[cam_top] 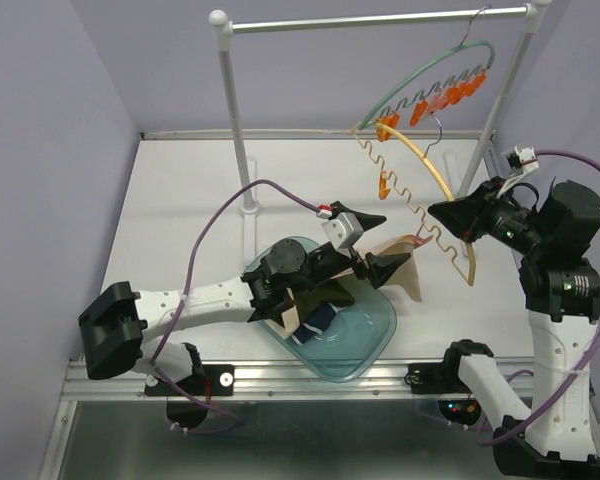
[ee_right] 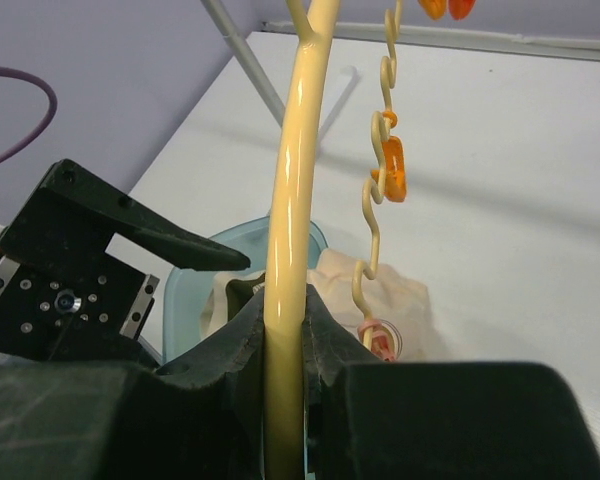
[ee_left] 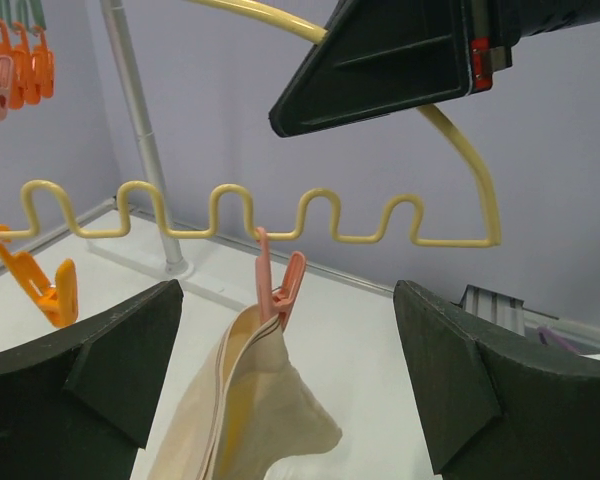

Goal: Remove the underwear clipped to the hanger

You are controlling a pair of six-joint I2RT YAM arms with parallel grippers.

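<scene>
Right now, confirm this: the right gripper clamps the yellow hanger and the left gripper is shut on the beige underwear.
Wrong on the left gripper: it is open, fingers either side of the beige underwear, per the left wrist view. The right gripper does clamp the yellow hanger.

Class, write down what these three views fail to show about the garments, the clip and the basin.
Top view: the left arm covers part of the basin; only a corner of the navy brief shows.
Left wrist view: the beige garment is cut off by the bottom edge.
Right wrist view: the pink clip is half hidden behind the right gripper, shut on the yellow hanger.
</scene>
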